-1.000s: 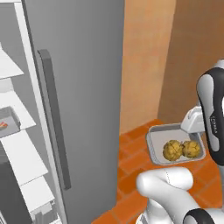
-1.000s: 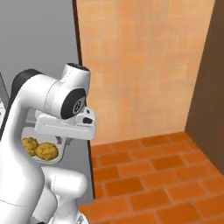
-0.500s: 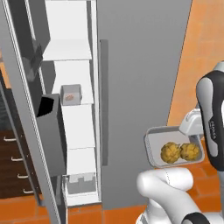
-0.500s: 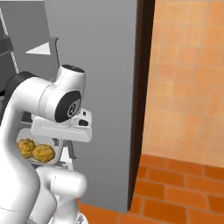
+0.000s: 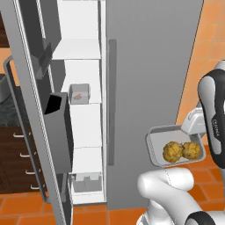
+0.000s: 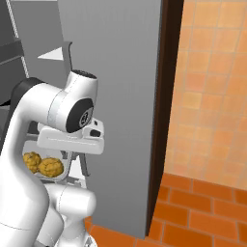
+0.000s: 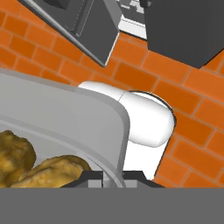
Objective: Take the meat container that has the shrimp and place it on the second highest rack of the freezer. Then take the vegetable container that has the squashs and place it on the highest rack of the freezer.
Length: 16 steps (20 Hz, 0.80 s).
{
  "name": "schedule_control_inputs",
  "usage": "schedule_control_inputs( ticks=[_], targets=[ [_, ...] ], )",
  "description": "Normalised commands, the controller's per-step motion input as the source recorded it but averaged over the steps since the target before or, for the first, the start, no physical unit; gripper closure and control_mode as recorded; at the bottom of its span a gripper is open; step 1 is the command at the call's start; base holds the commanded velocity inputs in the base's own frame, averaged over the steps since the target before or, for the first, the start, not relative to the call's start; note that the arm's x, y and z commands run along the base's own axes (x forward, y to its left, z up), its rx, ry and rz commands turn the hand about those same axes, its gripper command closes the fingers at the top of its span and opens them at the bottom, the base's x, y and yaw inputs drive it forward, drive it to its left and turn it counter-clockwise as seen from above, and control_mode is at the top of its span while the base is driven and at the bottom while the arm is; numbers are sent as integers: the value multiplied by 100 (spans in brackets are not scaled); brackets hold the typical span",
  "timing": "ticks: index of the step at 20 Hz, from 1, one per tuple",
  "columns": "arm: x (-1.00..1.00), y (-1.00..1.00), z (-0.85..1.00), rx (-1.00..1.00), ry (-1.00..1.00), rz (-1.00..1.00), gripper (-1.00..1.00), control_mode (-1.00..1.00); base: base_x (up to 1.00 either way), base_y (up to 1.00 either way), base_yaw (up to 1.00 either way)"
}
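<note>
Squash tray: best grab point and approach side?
Take the tray by its thin upright rim, coming from above, as the end effector does now, shut on the wall. The rim is the one narrow edge the fingers can straddle; the floor is too wide and both squashes sit inside. A level pinch from above keeps them from rolling out.

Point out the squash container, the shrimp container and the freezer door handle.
squash container (image 5: 154,143), left base view, on its bare left rim.
shrimp container (image 5: 79,93), left base view, middle of the tray on the freezer rack.
freezer door handle (image 5: 112,101), left base view, mid-length of the vertical bar.
</note>
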Motion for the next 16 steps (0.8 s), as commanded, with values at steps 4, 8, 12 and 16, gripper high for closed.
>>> schedule_control_inputs(
  ticks=[4, 8, 12, 16],
  targets=[
    [0, 0, 0, 0, 0, 0, 100, 100, 57, 31, 0],
    [0, 0, 0, 0, 0, 0, 100, 100, 21, 41, 4],
    [0, 0, 0, 0, 0, 0, 100, 100, 28, 21, 6],
    [0, 0, 0, 0, 0, 0, 100, 100, 60, 3, 0]
  ],
)
